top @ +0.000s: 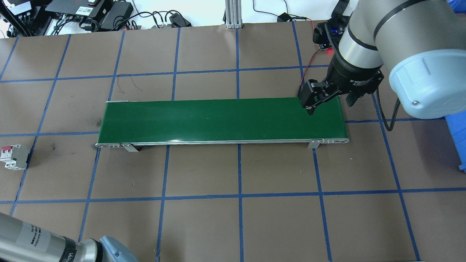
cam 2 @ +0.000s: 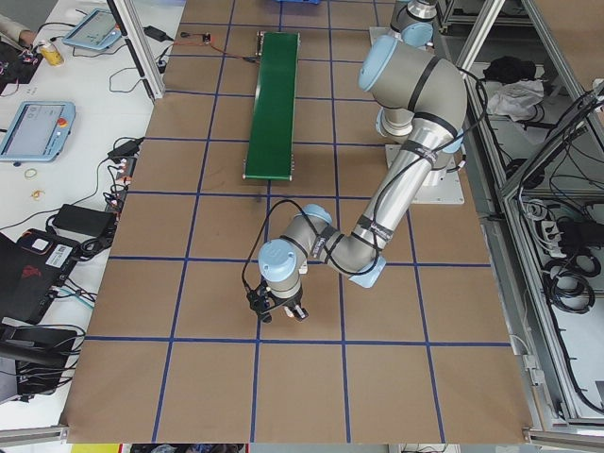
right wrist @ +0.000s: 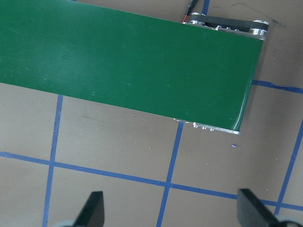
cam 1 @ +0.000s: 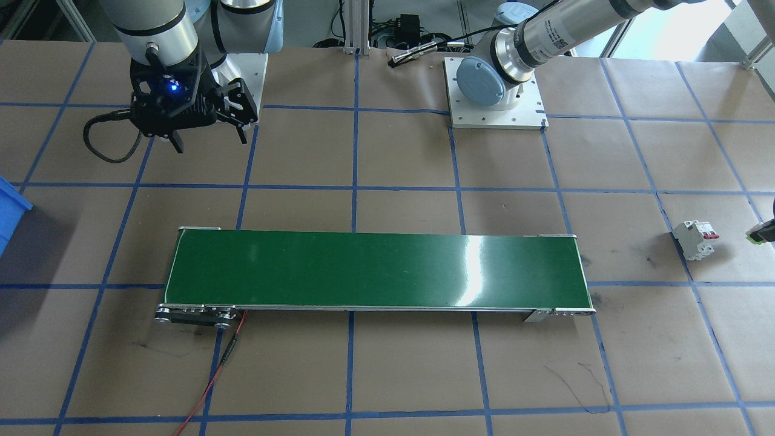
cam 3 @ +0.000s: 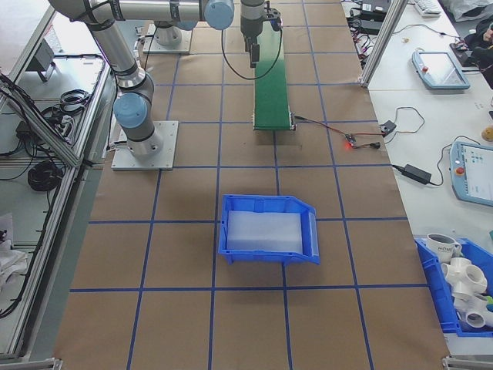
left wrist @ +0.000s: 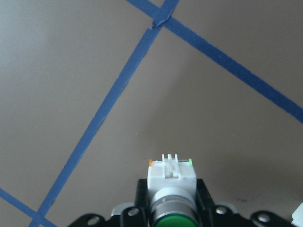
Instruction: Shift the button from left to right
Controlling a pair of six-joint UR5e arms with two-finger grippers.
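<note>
The button (left wrist: pixel 173 176), with its green cap, silver body and white block, sits between the black fingers (left wrist: pixel 142 196) of my left gripper (left wrist: pixel 172 188), which is shut on it. That gripper points down at the brown table on my left side, beside the white breaker (cam 1: pixel 695 239). In the front-facing view only a lime-green bit of the button (cam 1: pixel 755 237) shows at the right edge. My right gripper (top: pixel 329 102) hangs open and empty over the right end of the green conveyor belt (top: pixel 218 120), its fingertips (right wrist: pixel 94 208) spread wide.
The white breaker (top: pixel 14 157) with red levers lies on the table left of the belt. A blue bin (cam 3: pixel 266 230) stands beyond the belt's right end. A red wire (cam 1: pixel 209 381) runs from the belt's motor end. Blue tape squares mark the brown table.
</note>
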